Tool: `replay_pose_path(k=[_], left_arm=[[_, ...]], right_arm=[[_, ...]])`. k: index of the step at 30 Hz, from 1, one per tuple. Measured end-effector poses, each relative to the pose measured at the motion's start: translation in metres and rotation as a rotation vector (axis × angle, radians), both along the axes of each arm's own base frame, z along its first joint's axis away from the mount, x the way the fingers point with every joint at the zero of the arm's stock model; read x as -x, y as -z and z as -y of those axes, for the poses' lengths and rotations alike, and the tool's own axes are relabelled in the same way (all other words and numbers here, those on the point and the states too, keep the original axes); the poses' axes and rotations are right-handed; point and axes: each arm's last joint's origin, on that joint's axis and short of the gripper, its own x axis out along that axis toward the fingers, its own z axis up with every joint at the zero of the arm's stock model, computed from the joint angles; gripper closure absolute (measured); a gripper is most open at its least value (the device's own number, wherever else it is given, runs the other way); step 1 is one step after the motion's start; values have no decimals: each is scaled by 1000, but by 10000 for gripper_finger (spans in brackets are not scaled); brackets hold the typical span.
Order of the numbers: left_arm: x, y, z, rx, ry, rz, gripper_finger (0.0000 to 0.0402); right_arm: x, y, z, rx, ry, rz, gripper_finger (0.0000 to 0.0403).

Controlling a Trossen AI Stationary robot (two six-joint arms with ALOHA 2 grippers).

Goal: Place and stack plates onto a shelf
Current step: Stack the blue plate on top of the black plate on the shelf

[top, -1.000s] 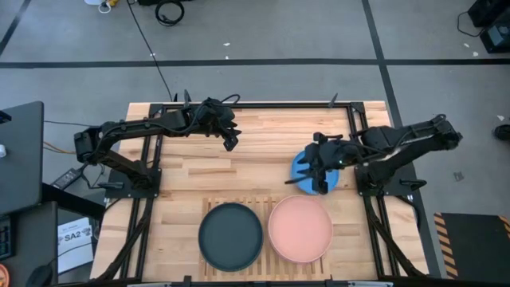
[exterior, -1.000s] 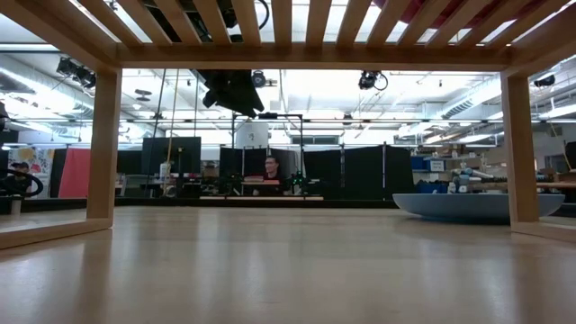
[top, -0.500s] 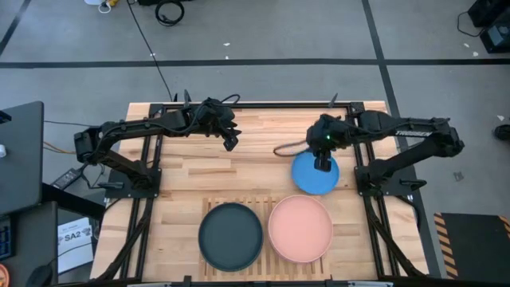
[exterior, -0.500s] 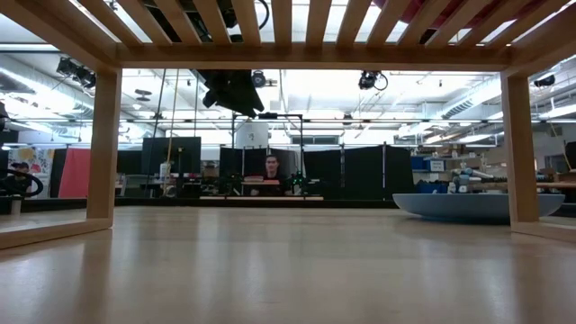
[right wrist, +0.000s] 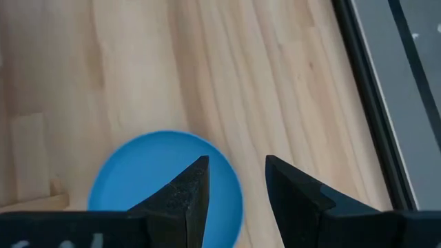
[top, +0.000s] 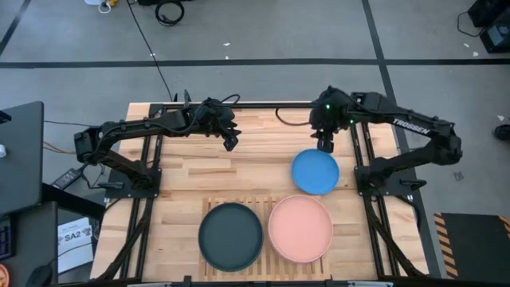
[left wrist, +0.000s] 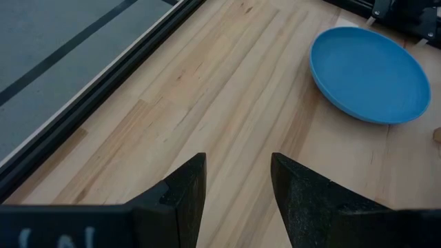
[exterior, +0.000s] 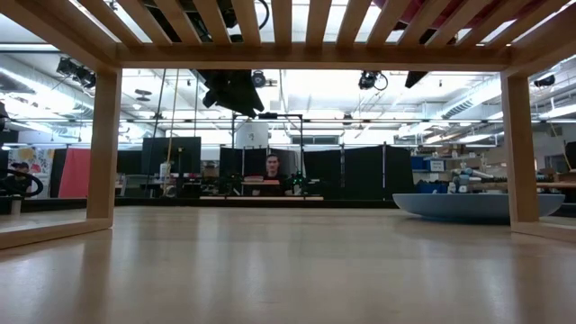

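Note:
A blue plate (top: 315,171) rests flat on the plank tabletop at the right; it also shows in the left wrist view (left wrist: 368,65), the right wrist view (right wrist: 165,182) and the low view (exterior: 477,205). A dark grey plate (top: 230,236) and a pale pink plate (top: 300,228) lie side by side on the slatted shelf (top: 263,206) at the near edge. My right gripper (top: 324,146) hangs open just beyond the blue plate's far rim, above the table, holding nothing (right wrist: 236,169). My left gripper (top: 231,143) waits open over the far left-centre of the table (left wrist: 238,165).
Black frame rails (top: 263,104) run along the table's far edge and both sides. Bare planks (top: 263,159) lie between the two grippers. In the low view the shelf's slats (exterior: 288,27) and legs (exterior: 103,144) frame the picture; a person sits far back in the room.
My right gripper has swung from over the blue plate toward the table's far edge, staying open and at about the same height. The blue plate has stayed where it lay and now shows whole.

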Motion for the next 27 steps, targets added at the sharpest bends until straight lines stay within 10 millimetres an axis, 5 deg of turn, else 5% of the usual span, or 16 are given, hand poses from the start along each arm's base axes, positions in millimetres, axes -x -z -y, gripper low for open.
replay_pose_path(k=[9, 27], left_arm=[[0, 0, 0, 2, -2, 1, 232], [0, 0, 0, 21, -19, 9, 232]], right_arm=[[8, 8, 28, -55, 43, 69, 256], [29, 113, 52, -109, 51, 12, 256]])
